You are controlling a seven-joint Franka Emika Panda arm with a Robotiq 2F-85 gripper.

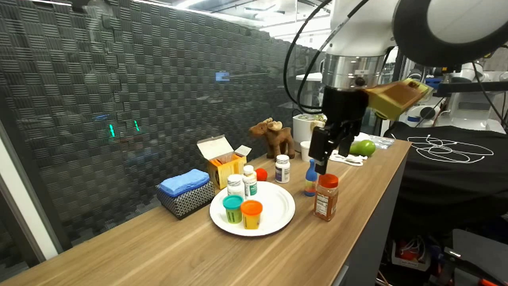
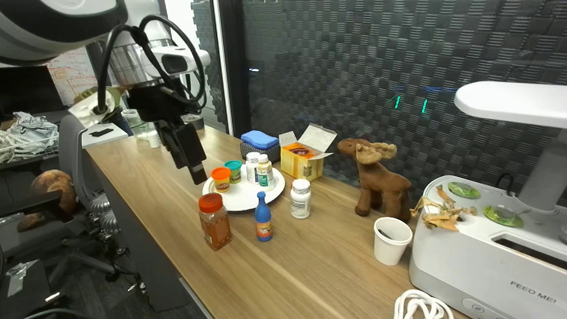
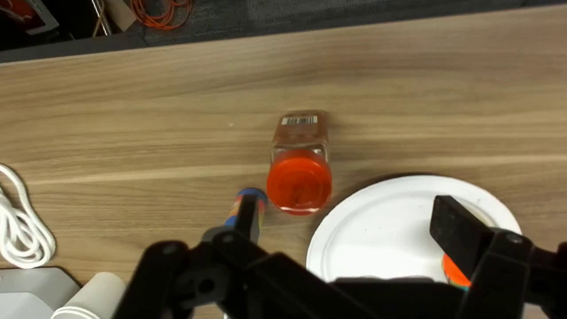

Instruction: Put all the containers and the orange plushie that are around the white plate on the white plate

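Note:
The white plate (image 1: 278, 212) holds an orange-lidded tub (image 1: 251, 214), a teal-lidded tub (image 1: 233, 208) and two white bottles (image 2: 264, 170). Off the plate stand a red-lidded spice jar (image 1: 326, 200), a small blue bottle (image 2: 263, 219) and a white-capped bottle (image 2: 300, 199), all upright. A round red-orange thing (image 1: 261, 174) sits behind the plate; it is mostly hidden in an exterior view. My gripper (image 3: 345, 212) is open and empty above the table. In the wrist view the jar (image 3: 299, 181) lies ahead of the jaws, and one finger overlaps the blue bottle (image 3: 254, 195).
A yellow open box (image 1: 228, 167) and a patterned box with a blue cloth (image 1: 185, 182) stand behind the plate. A brown moose plush (image 2: 381, 186), a white cup (image 2: 390, 248), a white planter (image 2: 478, 266) and a white cable (image 2: 421, 305) are farther along the table.

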